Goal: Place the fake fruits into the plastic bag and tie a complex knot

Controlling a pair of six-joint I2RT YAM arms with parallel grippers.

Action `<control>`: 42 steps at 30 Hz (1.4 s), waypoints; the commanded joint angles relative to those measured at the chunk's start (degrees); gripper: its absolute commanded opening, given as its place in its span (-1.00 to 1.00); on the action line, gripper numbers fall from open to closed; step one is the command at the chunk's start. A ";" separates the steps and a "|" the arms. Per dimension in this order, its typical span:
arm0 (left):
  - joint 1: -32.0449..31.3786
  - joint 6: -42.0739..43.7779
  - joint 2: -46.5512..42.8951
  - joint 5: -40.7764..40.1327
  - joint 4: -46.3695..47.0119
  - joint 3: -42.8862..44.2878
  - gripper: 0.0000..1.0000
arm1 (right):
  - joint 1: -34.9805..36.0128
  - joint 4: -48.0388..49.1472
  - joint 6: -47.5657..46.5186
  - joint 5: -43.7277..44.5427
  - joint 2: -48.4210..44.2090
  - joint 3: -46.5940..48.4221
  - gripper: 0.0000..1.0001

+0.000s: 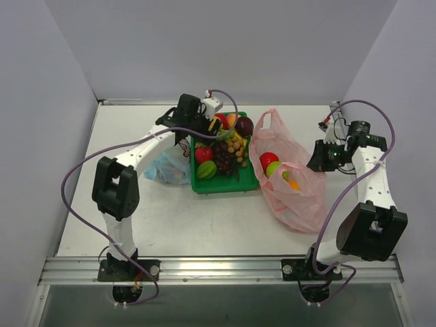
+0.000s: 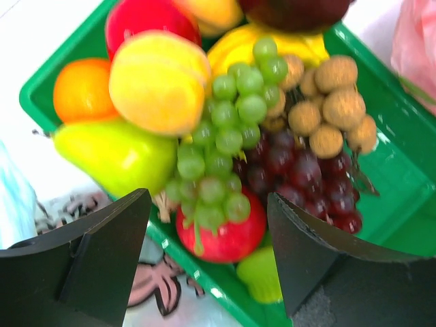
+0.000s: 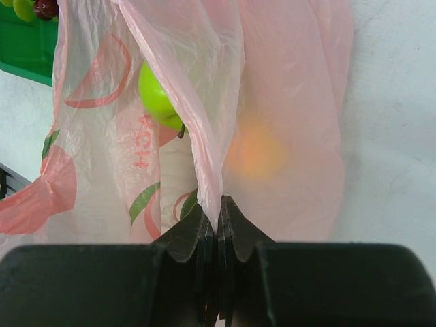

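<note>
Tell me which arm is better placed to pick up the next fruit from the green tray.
Left. The left claw hangs open over the green tray, with the green grapes straight ahead of it. The right claw is shut on a fold of the plastic bag, so it is occupied.

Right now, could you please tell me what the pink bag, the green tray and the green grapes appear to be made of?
The pink bag: probably thin plastic film; translucent, creased, an orange fruit shows through.
The green tray: likely rigid plastic; smooth walls with soft sheen.
The green grapes: seemingly moulded plastic; uniform glossy beads with highlights.
</note>
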 commanded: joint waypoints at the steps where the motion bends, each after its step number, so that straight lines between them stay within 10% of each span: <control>1: -0.27 1.98 2.89 1.49 2.19 6.02 0.60 | -0.49 -2.06 -0.87 -0.40 0.14 -0.23 -1.00; 26: -2.20 4.19 14.84 -4.58 5.97 9.10 0.58 | -1.28 -2.14 -0.87 -0.85 0.76 -0.23 -1.00; 42: -2.38 1.90 3.78 -1.94 5.62 4.62 -0.28 | -1.55 -2.41 -0.96 -1.37 0.67 0.48 -1.00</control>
